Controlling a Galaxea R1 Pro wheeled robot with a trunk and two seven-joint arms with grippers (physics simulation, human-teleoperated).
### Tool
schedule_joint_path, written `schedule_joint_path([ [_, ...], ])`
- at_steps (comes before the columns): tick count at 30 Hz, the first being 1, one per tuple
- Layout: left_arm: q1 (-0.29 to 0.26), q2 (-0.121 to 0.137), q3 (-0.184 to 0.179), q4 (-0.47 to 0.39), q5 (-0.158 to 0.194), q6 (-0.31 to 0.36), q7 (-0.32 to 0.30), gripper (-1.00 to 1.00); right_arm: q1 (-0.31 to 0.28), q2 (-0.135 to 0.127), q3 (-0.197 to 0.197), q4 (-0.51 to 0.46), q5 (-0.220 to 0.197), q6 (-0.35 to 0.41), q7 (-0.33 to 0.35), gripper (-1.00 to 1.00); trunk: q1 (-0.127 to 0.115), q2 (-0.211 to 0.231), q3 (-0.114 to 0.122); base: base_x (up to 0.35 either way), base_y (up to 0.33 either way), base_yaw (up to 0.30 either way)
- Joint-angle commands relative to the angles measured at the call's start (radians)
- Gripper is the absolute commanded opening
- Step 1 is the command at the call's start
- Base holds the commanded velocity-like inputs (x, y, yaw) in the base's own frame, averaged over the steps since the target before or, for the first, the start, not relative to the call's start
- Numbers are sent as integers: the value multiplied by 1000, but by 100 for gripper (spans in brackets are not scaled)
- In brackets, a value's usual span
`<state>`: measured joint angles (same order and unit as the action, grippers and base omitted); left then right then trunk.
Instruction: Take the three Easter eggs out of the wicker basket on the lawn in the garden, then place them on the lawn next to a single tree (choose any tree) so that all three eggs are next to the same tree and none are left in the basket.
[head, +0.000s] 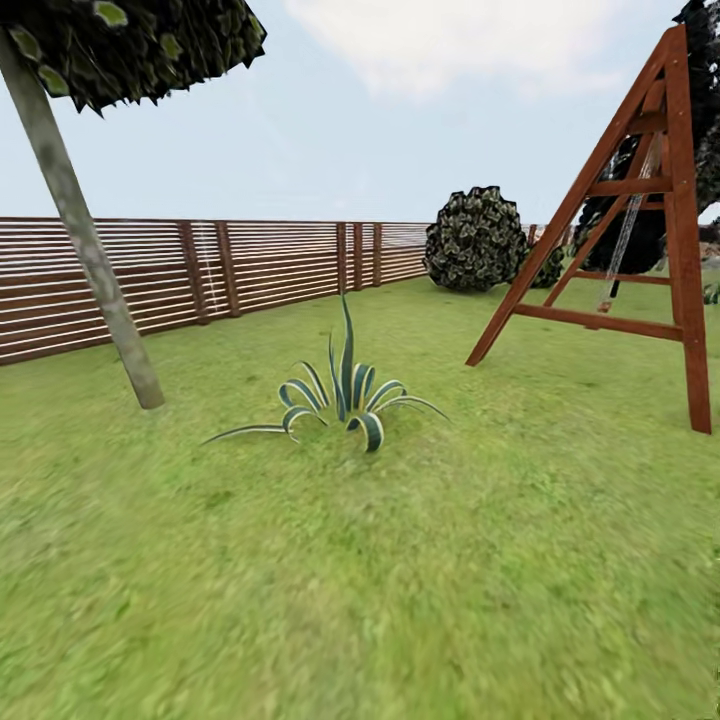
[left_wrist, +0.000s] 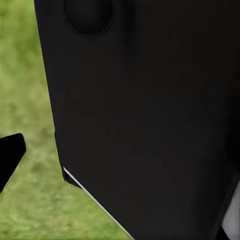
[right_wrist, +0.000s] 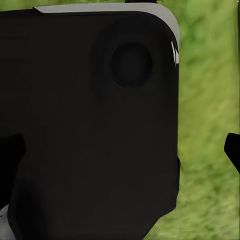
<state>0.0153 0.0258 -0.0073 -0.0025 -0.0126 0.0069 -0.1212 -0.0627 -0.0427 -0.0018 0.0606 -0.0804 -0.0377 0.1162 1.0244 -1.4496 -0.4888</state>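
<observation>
The Easter eggs and the wicker basket are out of view. The lawn (head: 400, 560) stretches ahead in the head view. A tree (head: 90, 250) with a slanted pale trunk and dark crown stands at the left, near the fence. In the left wrist view, one black fingertip (left_wrist: 10, 155) of my left gripper (left_wrist: 120, 165) sits far out at the frame's edge. Behind it are my black body panel (left_wrist: 150, 125) and grass. My right gripper (right_wrist: 120, 152) is open, its fingertips (right_wrist: 232, 150) wide apart with nothing between them, in front of the black panel (right_wrist: 95, 125).
A brown slatted fence (head: 260, 270) runs along the back left. A striped spiky plant (head: 345, 395) grows mid-lawn. A round dark shrub (head: 478, 240) stands at the back, and the wooden playset frame (head: 640, 250) rises at the right. Open grass lies in the foreground.
</observation>
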Motion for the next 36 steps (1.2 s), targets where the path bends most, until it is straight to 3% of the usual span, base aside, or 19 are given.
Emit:
schedule_joint_path([
  [1, 0, 0, 0, 0, -1, 1, -3, 100, -2, 0, 0, 4, -9, -4, 5, 100, 1, 0, -1, 340, 0, -287],
  [36, 0, 0, 0, -1, -1, 1, -3, 100, -2, 0, 0, 4, -9, -5, 5, 100, 1, 0, -16, 341, 0, -287],
])
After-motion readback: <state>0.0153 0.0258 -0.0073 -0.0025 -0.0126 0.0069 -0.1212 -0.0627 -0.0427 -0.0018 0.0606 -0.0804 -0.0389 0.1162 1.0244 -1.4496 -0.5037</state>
